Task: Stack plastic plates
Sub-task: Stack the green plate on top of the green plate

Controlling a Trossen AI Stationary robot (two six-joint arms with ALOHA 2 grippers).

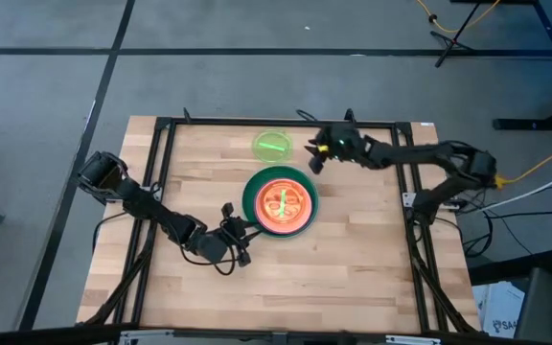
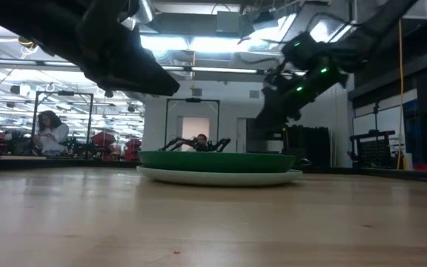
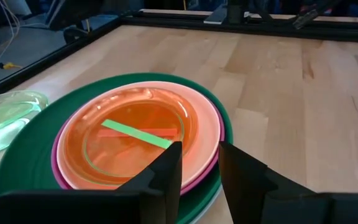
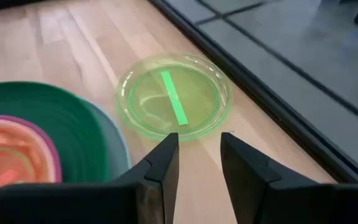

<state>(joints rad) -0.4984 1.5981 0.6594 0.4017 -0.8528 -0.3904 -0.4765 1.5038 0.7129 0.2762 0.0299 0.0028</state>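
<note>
Right hand (image 4: 196,158): fingers slightly apart, nothing between them, raised above the desk (image 1: 353,259) near its far edge. Just ahead of the fingertips: one translucent lime green plate (image 4: 174,96), lying flat on the wood and alone, a solid green strip across its middle. Same plate visible from above (image 1: 273,145), just beside the stack on the far side, apart from it.

Left hand (image 3: 199,168): fingers slightly apart, empty, hovering at the near rim of the stack (image 1: 280,202) on the left arm's side. In the high view (image 1: 239,233), positioned just beside the dark green rim.

Stack, centre of desk, counted from the visible layers: one pale plate (image 2: 221,176) at the bottom, seen as a light rim in the low view; one large dark green plate (image 3: 23,168) on it; one magenta plate (image 3: 58,177) as a thin edge; one peach plate (image 3: 209,127); one orange plate (image 3: 129,140) on top, with a green strip across it. Whether further small plates sit nested in the orange: cannot tell.

Loose plates on the desk: one.
</note>
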